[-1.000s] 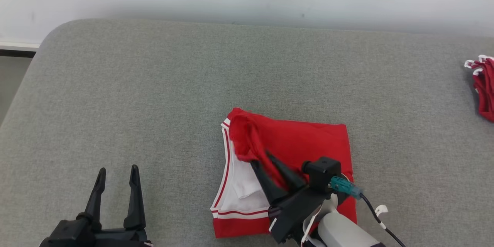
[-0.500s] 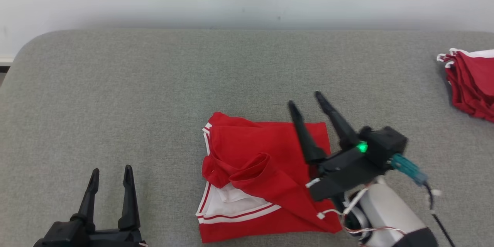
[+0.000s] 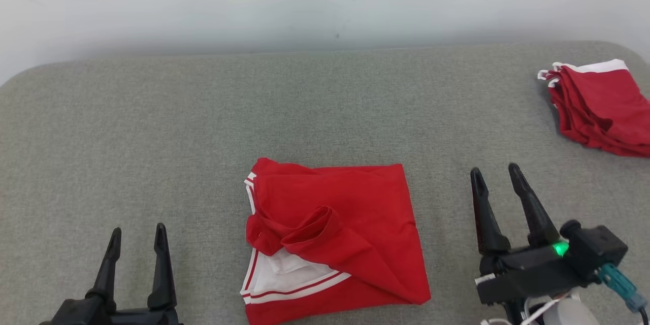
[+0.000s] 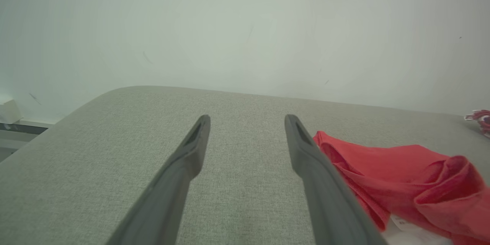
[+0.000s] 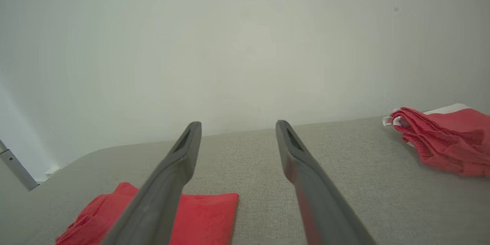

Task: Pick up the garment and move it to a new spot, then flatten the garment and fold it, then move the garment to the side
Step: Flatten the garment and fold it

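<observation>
A red garment [image 3: 350, 223] with white, red-striped trim lies folded but rumpled at the front middle of the grey table; a loose red flap curls over its white inner side. It shows at the right of the left wrist view [image 4: 402, 172] and at the lower left of the right wrist view [image 5: 206, 214]. My right gripper [image 3: 495, 175] stands open to the right of the garment, apart from it, with nothing between its fingers [image 5: 237, 126]. My left gripper [image 3: 137, 233] is open at the lower left, well clear of the cloth [image 4: 247, 118].
A stack of folded red garments [image 3: 602, 106] lies at the table's far right edge, also seen at the right in the right wrist view [image 5: 444, 138]. The grey padded table [image 3: 203, 127] ends at a pale wall behind.
My right gripper has let go of the red flap, opened and drawn back to the right of the garment. The flap has dropped onto the cloth. The head camera has turned to the right.
</observation>
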### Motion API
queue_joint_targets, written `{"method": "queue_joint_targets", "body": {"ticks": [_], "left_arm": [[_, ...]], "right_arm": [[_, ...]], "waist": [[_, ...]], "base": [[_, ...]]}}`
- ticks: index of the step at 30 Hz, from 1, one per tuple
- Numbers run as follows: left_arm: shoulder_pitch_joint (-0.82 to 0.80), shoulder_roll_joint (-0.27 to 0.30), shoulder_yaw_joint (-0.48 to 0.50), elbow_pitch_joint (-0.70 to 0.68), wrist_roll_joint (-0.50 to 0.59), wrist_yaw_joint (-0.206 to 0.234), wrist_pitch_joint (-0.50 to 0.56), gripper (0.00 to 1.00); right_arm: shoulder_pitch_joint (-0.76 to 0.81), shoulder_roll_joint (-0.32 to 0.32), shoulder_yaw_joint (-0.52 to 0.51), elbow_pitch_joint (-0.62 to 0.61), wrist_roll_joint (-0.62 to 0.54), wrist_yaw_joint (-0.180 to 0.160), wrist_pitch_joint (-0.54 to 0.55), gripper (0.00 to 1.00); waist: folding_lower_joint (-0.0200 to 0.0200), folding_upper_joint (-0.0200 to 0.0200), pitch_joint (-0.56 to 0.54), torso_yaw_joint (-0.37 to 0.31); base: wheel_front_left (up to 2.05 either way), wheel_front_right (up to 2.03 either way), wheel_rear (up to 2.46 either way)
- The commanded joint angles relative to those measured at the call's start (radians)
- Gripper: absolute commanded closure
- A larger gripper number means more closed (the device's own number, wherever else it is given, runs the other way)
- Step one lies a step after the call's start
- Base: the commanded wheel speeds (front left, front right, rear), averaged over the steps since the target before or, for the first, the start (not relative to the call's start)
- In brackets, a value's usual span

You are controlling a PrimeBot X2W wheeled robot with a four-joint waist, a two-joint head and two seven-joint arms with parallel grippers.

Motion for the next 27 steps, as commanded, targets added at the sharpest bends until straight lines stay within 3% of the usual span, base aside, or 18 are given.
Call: {"method": "queue_joint_targets", "body": {"ticks": [1, 19, 24, 27], "left_arm": [[0.021, 0.0, 0.008, -0.003, 0.008, 0.0, -0.003, 0.0], [0.037, 0.009, -0.038, -0.018, 0.028, -0.001, -0.003, 0.0], [0.006, 0.029, -0.132, -0.034, 0.036, -0.001, -0.003, 0.0], [-0.037, 0.057, -0.255, -0.032, 0.026, -0.001, -0.003, 0.0]], "right_arm": [[0.032, 0.007, -0.015, -0.011, -0.008, -0.003, 0.0, 0.0], [0.131, 0.025, -0.038, -0.027, -0.028, -0.003, 0.0, 0.0], [0.126, 0.025, -0.034, -0.021, -0.03, -0.003, 0.0, 0.0], [0.118, 0.023, -0.023, -0.014, -0.033, -0.003, 0.0, 0.0]], "waist": [[0.0, -0.0001, -0.009, -0.01], [0.0, -0.0001, -0.032, -0.007], [0.0, -0.0001, -0.03, -0.001], [0.0, -0.0001, -0.022, -0.008]], "base": [[0.0, 0.0, 0.0], [0.0, 0.0, 0.0], [0.0, 0.0, 0.0], [0.0, 0.0, 0.0]]}}
